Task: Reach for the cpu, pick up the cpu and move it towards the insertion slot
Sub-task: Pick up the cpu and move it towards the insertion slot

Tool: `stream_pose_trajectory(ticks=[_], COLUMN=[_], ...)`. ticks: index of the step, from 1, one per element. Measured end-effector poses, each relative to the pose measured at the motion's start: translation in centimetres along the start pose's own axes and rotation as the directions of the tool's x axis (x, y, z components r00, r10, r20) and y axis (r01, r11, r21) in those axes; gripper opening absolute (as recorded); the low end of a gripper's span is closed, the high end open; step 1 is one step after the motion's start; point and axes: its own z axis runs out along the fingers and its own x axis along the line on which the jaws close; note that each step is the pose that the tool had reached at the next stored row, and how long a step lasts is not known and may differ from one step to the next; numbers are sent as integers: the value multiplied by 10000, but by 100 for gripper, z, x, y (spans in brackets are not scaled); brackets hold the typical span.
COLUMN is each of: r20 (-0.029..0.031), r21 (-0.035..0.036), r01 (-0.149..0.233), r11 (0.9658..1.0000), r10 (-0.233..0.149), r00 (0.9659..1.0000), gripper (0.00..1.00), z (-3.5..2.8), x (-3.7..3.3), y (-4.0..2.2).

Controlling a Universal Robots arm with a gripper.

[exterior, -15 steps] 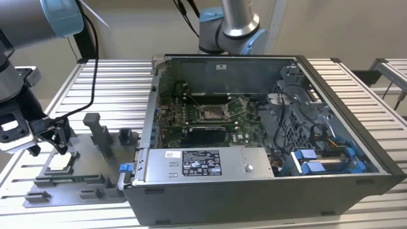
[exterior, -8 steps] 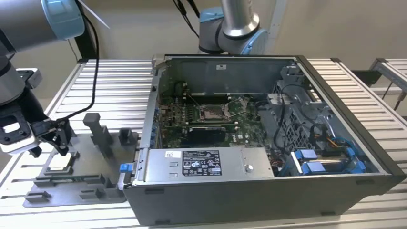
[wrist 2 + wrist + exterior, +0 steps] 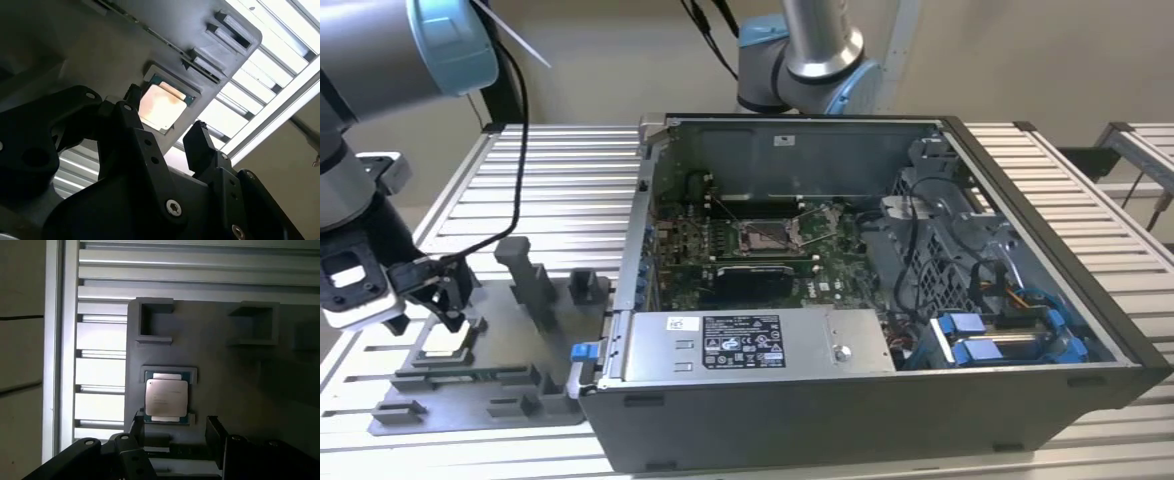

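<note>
1. Over the grey fixture plate (image 3: 507, 350) at the exterior view's left, our gripper (image 3: 427, 318) hangs with jaws spread and nothing between them.
2. The cpu (image 3: 166, 397) lies flat in its recess in that plate, just beneath the fingers (image 3: 214, 429) in both wrist views, untouched.
3. We judge the reach nearly complete; the pick is not yet made.
4. The insertion slot (image 3: 767, 237) sits well apart, inside the computer case (image 3: 854, 400).
5. A sound grasp, we think, calls for fingers square on opposite edges of the cpu.
</note>
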Motion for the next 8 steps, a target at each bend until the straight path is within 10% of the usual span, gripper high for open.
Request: stream_pose_trajectory(ticks=[8], r20=[-1], r21=[0], r01=[-5], r11=[10000], r10=[5], r00=[10000], gripper=[100], z=[88], x=[17], y=[34])
